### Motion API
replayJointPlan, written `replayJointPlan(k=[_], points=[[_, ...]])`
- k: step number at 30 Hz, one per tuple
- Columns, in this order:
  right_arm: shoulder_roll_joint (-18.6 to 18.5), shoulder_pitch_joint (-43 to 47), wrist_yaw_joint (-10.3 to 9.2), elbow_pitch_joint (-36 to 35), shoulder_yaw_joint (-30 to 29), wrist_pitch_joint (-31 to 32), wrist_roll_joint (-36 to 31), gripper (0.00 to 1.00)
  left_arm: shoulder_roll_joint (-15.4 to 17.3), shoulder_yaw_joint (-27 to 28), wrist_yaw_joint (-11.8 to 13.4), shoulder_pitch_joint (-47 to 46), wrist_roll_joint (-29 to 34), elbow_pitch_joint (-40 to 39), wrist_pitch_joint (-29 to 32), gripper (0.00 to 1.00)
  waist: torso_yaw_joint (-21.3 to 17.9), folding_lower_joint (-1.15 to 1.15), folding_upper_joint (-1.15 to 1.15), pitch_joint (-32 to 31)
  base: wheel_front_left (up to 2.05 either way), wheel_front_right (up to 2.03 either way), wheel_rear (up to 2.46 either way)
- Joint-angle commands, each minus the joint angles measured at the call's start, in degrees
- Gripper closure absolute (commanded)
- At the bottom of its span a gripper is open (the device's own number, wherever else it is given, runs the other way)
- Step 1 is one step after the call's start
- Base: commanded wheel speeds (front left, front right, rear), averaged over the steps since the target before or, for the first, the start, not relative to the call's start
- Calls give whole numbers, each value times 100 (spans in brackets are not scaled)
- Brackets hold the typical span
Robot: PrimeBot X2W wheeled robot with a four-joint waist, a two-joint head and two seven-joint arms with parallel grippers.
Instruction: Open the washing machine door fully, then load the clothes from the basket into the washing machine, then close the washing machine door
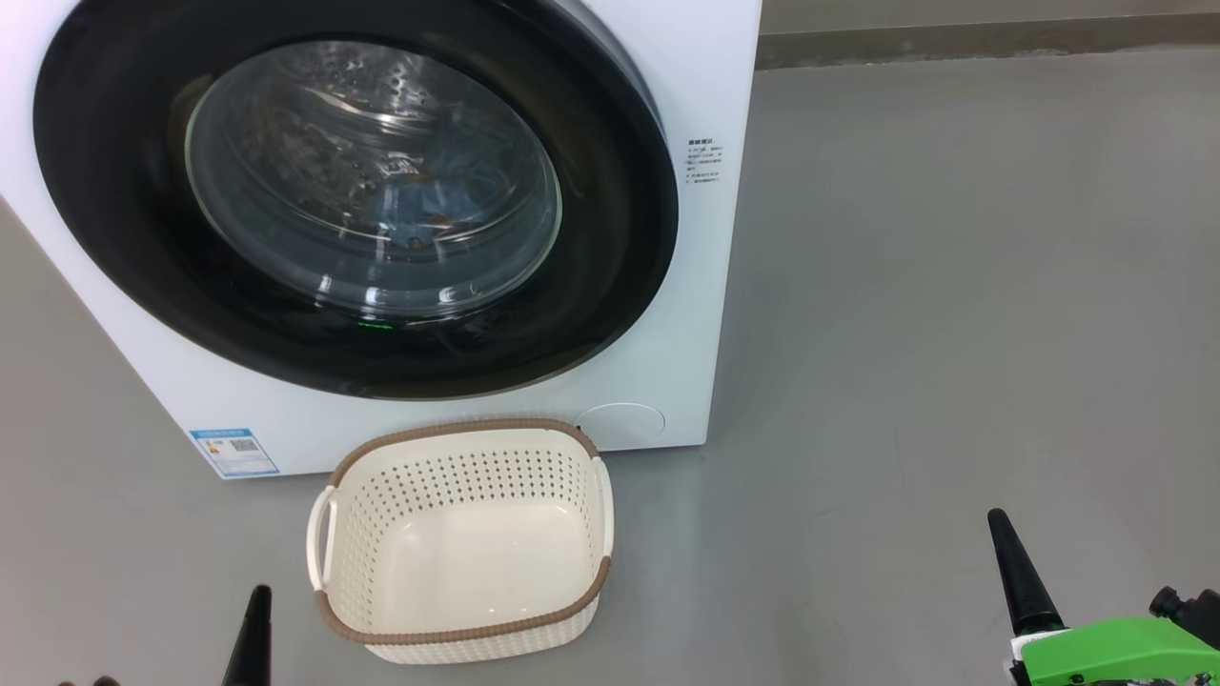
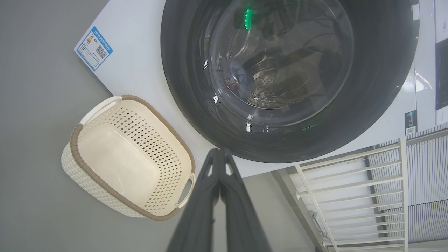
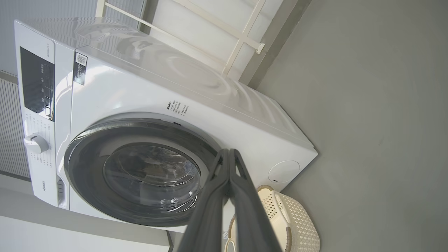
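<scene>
The white washing machine (image 1: 710, 238) stands on the grey floor, its round black door (image 1: 124, 257) closed flat against the front. Through the glass window, light-blue clothes (image 1: 419, 205) lie inside the drum; they also show faintly in the left wrist view (image 2: 238, 75). The cream basket (image 1: 467, 634) with its brown rim sits in front of the machine with nothing in it. My left gripper (image 1: 257, 600) is shut at the lower left, just left of the basket. My right gripper (image 1: 999, 522) is shut at the lower right, well away from the machine. Both wrist views show the fingers (image 2: 219, 154) (image 3: 228, 154) pressed together and bare.
A blue label (image 1: 233, 452) marks the machine's lower left front and a round filter cap (image 1: 620, 424) its lower right. A white rail frame (image 2: 350, 196) and ribbed wall stand behind the machine. Open grey floor (image 1: 953, 286) spreads to the right.
</scene>
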Motion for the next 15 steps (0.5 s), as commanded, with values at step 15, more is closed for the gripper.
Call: replayJointPlan(k=[15], points=[[15,-335,-27,-90,-21,277,986,100,138,166,-107,-535,-1045,93,291,100,-7,0,0,12,0,0,0]])
